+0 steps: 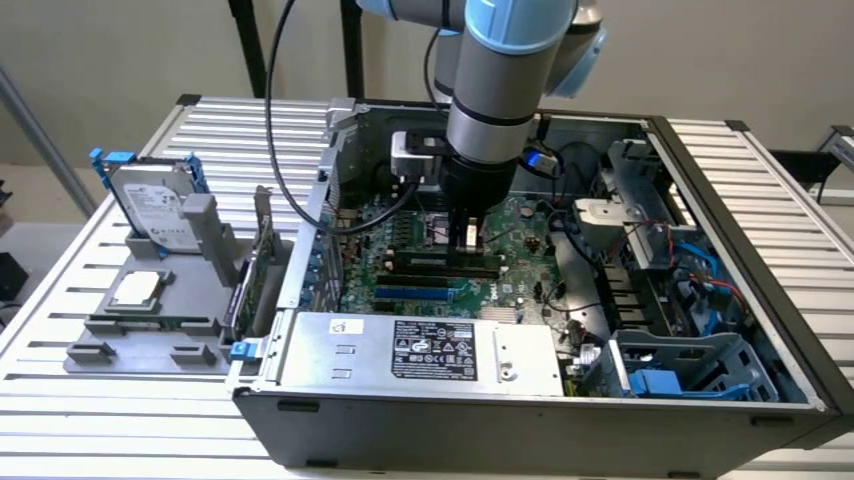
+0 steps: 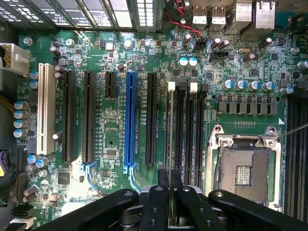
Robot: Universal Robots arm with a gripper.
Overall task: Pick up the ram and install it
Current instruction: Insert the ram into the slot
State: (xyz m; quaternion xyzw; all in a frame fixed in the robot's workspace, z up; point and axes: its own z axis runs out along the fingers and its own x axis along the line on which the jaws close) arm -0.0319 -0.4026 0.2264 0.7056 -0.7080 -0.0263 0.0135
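My gripper (image 2: pixel 172 211) is shut on the ram (image 2: pixel 171 144), a thin stick seen edge-on between the black fingers (image 2: pixel 156 207). The stick runs along a black memory slot (image 2: pixel 180 130) with white latches, right beside the open processor socket (image 2: pixel 245 173). Whether the ram sits in the slot or just above it I cannot tell. In the exterior view the arm reaches straight down into the open computer case, and the gripper (image 1: pixel 467 245) is low over the green motherboard (image 1: pixel 400 290), above the black slots (image 1: pixel 441 265).
A blue slot (image 2: pixel 130 120) and black expansion slots (image 2: pixel 89 120) lie beside the memory slots. The power supply (image 1: pixel 427 350) and drive cage (image 1: pixel 681 365) crowd the case. Outside, a grey stand (image 1: pixel 147 320) holds a hard drive (image 1: pixel 154 210), a processor (image 1: pixel 138 290) and an expansion card (image 1: pixel 260 265).
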